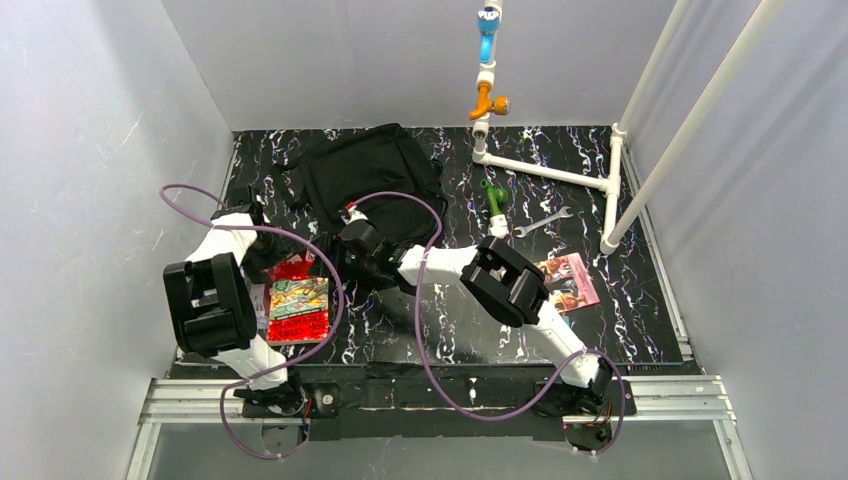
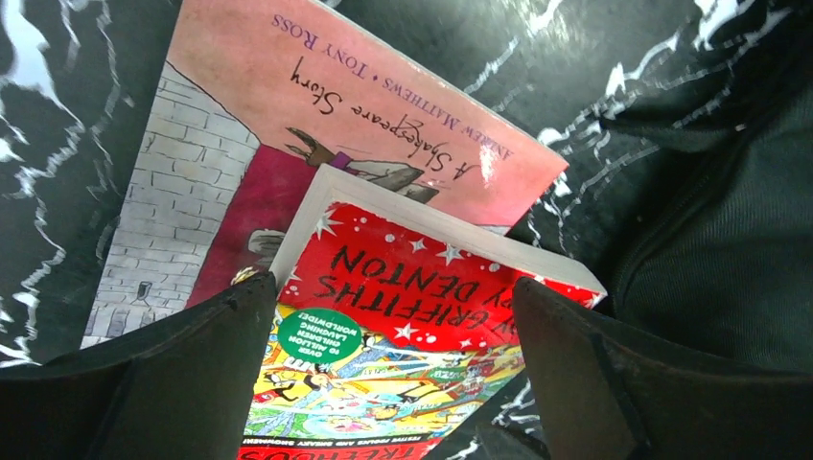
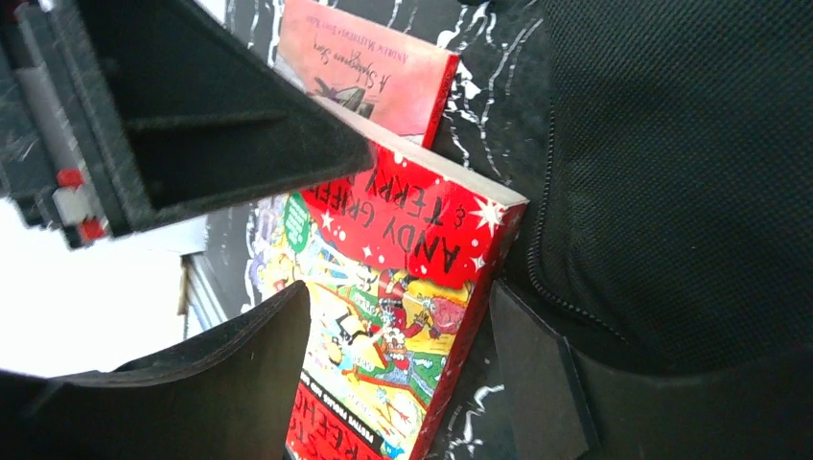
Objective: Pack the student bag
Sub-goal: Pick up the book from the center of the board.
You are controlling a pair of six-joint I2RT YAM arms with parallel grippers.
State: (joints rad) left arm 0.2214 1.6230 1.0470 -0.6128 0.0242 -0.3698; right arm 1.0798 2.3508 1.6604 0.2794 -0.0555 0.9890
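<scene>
Although the right gripper reaches over its near edge in the top view, the student bag [image 1: 365,170] shows as a flat black mass at the upper middle of the frame, lying on the marbled black table [image 1: 460,335]. Its outline is about as wide as it is deep, so neither its long axis nor which end is its top can be made out. The right wrist view shows only mesh fabric and a zip line filling the right side. The left wrist view cuts it off at the right edge.

Just left of the bag lies a red book [image 1: 298,300], long axis running top to bottom of the overhead frame. It sits partly on a pink book [image 2: 383,86], whose lower half is hidden beneath it.

Over the red book the left gripper [image 2: 393,292] has its fingers [image 2: 211,364] spread wide, clasping nothing. The right gripper [image 3: 398,311] is spread as wide and also grips nothing, one finger [image 3: 537,383] down between book edge and bag. Whether any fingertip touches the cover cannot be told.
</scene>
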